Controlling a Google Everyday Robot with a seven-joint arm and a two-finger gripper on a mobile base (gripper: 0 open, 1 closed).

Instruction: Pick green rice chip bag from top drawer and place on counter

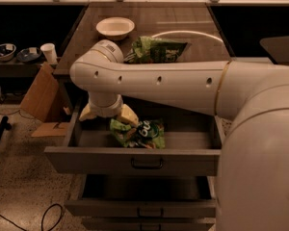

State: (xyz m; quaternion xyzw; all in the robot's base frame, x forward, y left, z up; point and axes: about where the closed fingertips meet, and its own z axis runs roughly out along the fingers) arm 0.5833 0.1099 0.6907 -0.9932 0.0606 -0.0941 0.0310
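The green rice chip bag point(140, 133) lies flat in the open top drawer point(135, 160), near its front wall and a little left of the middle. My gripper point(107, 115) hangs from the big white arm that reaches in from the right. It sits just above the drawer's back left part, over the left end of the bag. Its tan fingers point(128, 115) are spread apart and hold nothing. The dark wood-grain counter point(197, 32) lies behind the drawer.
A darker green leafy bag point(156, 49) and a white bowl point(115, 27) sit on the counter. A lower drawer point(139, 207) stands slightly open. A cardboard box point(38, 97), a white cup point(49, 53) and floor cables point(48, 215) are at the left.
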